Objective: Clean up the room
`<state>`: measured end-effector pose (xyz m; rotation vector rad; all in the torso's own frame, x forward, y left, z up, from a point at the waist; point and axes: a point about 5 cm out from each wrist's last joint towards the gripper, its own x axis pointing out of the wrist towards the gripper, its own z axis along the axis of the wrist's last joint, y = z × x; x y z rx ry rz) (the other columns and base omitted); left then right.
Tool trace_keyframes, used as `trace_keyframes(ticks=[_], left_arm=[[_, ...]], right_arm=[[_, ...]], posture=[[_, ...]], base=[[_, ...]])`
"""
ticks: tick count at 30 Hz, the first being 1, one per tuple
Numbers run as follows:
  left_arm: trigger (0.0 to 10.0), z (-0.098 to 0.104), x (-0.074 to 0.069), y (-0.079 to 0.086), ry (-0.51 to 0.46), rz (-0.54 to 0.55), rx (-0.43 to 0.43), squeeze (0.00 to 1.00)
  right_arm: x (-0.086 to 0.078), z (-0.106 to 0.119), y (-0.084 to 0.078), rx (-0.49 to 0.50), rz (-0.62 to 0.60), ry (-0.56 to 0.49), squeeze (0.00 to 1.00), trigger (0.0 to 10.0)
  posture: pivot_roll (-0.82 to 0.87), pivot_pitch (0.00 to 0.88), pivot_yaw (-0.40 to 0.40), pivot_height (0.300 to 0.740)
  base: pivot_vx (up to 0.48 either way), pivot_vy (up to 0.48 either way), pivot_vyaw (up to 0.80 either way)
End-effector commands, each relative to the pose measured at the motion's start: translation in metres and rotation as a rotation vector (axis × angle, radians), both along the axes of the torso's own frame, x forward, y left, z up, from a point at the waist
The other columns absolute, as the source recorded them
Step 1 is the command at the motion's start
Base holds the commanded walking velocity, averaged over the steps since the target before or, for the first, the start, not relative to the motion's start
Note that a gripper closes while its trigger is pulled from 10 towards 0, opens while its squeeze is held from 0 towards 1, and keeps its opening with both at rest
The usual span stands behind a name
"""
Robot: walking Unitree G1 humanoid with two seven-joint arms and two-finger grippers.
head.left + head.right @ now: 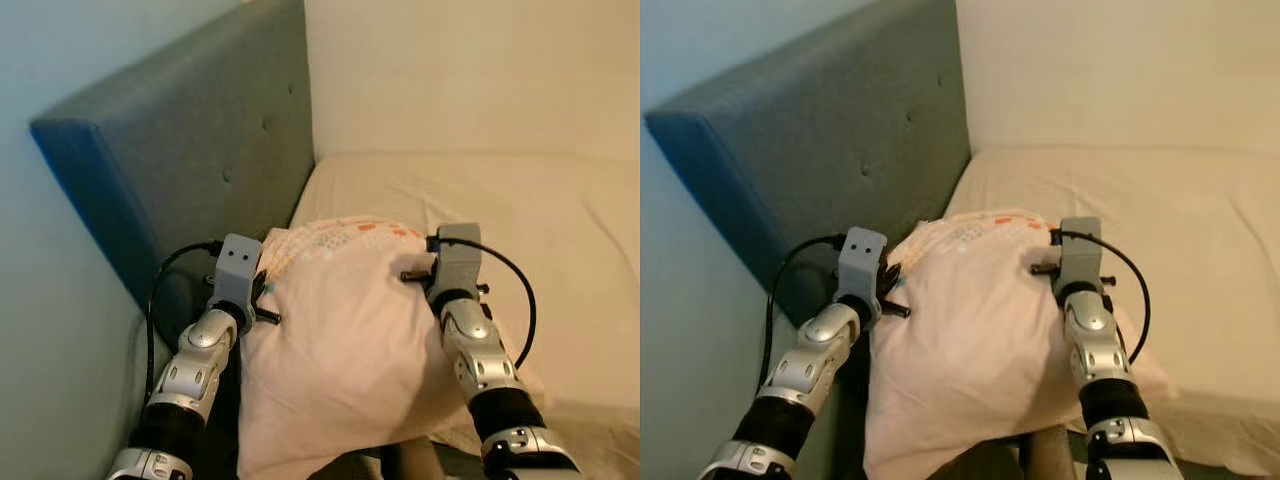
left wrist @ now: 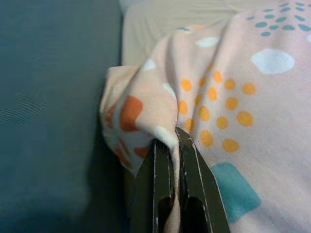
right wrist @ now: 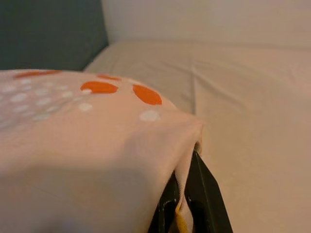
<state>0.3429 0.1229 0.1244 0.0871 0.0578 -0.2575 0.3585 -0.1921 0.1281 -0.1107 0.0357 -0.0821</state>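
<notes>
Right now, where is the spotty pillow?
In the head views the pillow is held up between both arms, pinched by the left tool and right tool, above the bed near the grey headboard.

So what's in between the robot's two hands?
The pink spotted pillow. In the left eye view it stretches from the left hand to the right hand. Each wrist view shows that hand's fingers pinching an edge of its cover, held above the bed.

No readable text anywhere here, no labels, brands, numbers or signs. The pillow (image 1: 340,330) only has a print of orange, teal and white dots and blobs, and the headboard (image 1: 190,160) and bed (image 1: 560,230) are plain.
</notes>
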Motion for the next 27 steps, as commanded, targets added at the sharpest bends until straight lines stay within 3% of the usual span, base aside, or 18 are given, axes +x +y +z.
trace_keyframes(ticks=[1, 16, 19, 20, 21, 22, 23, 24, 27], left_arm=[[10.0, 0.005, 0.0, -0.001, -0.036, -0.01, -0.002, 0.0], [10.0, 0.013, 0.004, 0.001, -0.067, -0.018, -0.018, 0.0], [10.0, 0.045, 0.031, 0.014, -0.148, -0.041, 0.099, 0.0], [10.0, 0.045, 0.031, 0.014, -0.148, -0.041, 0.099, 0.0], [10.0, 0.061, 0.04, 0.022, -0.186, -0.035, 0.143, 0.0], [10.0, 0.061, 0.04, 0.022, -0.186, -0.035, 0.143, 0.0], [10.0, 0.08, 0.049, 0.031, -0.224, -0.019, 0.178, 0.0], [10.0, 0.08, 0.049, 0.031, -0.224, -0.019, 0.178, 0.0], [10.0, 0.129, 0.064, 0.054, -0.317, 0.04, 0.234, 0.0]], right_arm=[[0.003, 0.01, 0.004, 0.007, 0.016, -0.054, 0.0, 10.0], [0.006, 0.018, 0.002, 0.052, 0.007, -0.091, 0.0, 10.0], [0.026, 0.047, 0.009, 0.024, 0.04, -0.145, 0.0, 10.0], [0.026, 0.047, 0.009, 0.024, 0.04, -0.145, 0.0, 10.0], [0.034, 0.063, 0.011, 0.017, 0.05, -0.179, 0.0, 10.0], [0.034, 0.063, 0.011, 0.017, 0.05, -0.179, 0.0, 10.0], [0.041, 0.082, 0.013, 0.018, 0.056, -0.219, 0.0, 10.0], [0.041, 0.082, 0.013, 0.018, 0.056, -0.219, 0.0, 10.0], [0.053, 0.131, 0.017, 0.029, 0.07, -0.335, 0.0, 10.0]], posture=[[-0.07, 0.092, 0.09, 0.595], [-0.07, 0.085, 0.089, 0.595], [-0.06, 0.097, 0.075, 0.595], [-0.06, 0.097, 0.075, 0.595], [-0.06, 0.105, 0.068, 0.595], [-0.06, 0.105, 0.068, 0.595], [-0.06, 0.11, 0.064, 0.595], [-0.06, 0.11, 0.064, 0.595], [-0.04, 0.144, 0.045, 0.595]], base=[[0.0, 0.0, 0.0], [0.0, 0.0, 0.0], [0.0, 0.0, 0.0], [0.0, 0.0, 0.0], [0.0, 0.0, 0.0], [0.0, 0.0, 0.0], [0.0, 0.0, 0.0], [0.0, 0.0, 0.0], [0.0, 0.0, 0.0]])
